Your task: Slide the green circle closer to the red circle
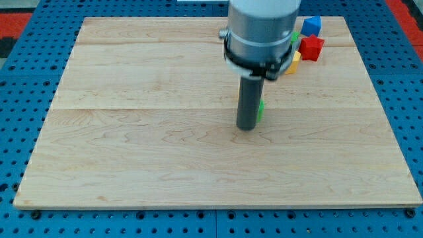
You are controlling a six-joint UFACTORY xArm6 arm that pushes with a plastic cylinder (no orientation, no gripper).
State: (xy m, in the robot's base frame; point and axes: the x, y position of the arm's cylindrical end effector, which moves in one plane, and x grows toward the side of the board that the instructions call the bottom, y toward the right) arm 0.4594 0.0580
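Wooden board lies on a blue perforated base. The arm's grey housing comes down from the view's top, right of centre, with the dark rod below it. The tip rests on the board near its middle, slightly toward the view's right.

No pincer on this arm: the tool is a plain rod, so there are no jaws to be spread or pressed together.

Green block: only a thin sliver shows at the rod's right edge, just above the tip. Rod covers the rest; shape cannot be made out here. Whether rod and block touch cannot be told.

Cluster at the view's top right, partly behind the housing: blue block, red block just below it, an angular shape, and a yellow sliver at the housing's edge. The red circle is not visible; the housing covers that part of the cluster. The green sliver sits well apart from the cluster, toward the view's bottom left of it.
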